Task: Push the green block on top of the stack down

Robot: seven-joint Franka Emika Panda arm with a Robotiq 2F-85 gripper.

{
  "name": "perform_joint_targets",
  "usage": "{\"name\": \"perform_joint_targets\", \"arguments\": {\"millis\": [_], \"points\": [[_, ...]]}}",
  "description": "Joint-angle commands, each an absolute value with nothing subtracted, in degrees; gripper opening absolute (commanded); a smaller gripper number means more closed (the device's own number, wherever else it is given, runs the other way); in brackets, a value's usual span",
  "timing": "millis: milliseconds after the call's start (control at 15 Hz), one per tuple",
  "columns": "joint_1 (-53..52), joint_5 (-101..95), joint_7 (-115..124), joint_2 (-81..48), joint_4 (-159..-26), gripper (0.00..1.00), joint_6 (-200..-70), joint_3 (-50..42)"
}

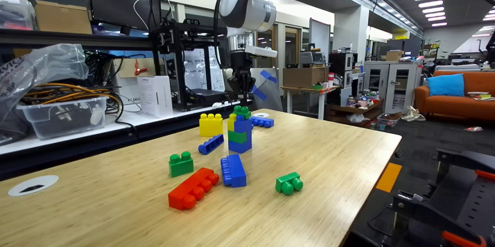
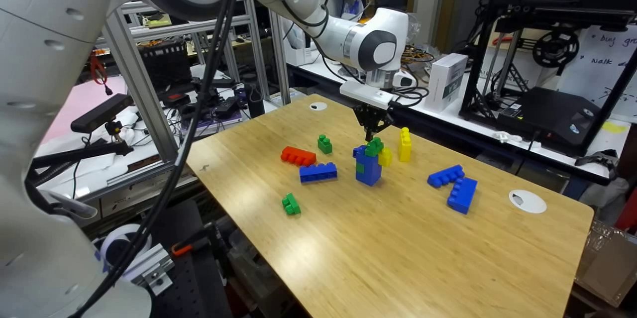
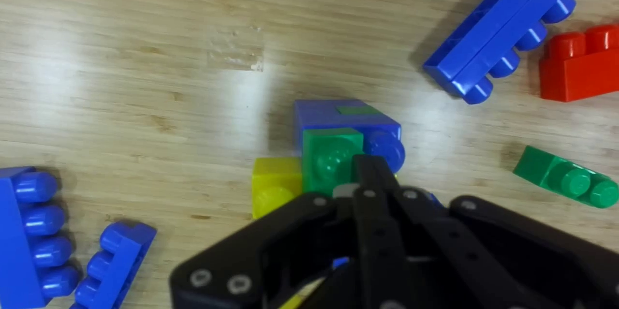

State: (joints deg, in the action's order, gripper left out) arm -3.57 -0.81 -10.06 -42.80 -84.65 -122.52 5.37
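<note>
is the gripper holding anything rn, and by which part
Nothing is held: the gripper is shut, its tip close to the topmost green studded brick.

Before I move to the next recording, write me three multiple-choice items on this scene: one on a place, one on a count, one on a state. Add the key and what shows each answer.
1. Where is the task's green block in relation to the stack?
A) at its foot
B) on top of it
C) well away from it

2. How many red bricks lie on the table?
A) one
B) two
C) three

3. In what state is the gripper?
A) spread wide
B) clamped on a red brick
C) closed

Key:
1. B, since it crowns the stack in both exterior views.
2. A, since both exterior views show a single red one.
3. C, since in the wrist view the fingers lie together.
</note>
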Motion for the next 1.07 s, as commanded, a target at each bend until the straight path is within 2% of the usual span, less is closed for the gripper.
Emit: {"name": "perform_joint_targets", "arguments": {"millis": [0, 1000], "points": [[-4.0, -2.0, -11.3, -42.4, -85.8, 0.0, -122.6, 5.3], [-4.9, -7.2, -12.5, -42.0, -85.4, 0.0, -124.2, 4.9]]}}
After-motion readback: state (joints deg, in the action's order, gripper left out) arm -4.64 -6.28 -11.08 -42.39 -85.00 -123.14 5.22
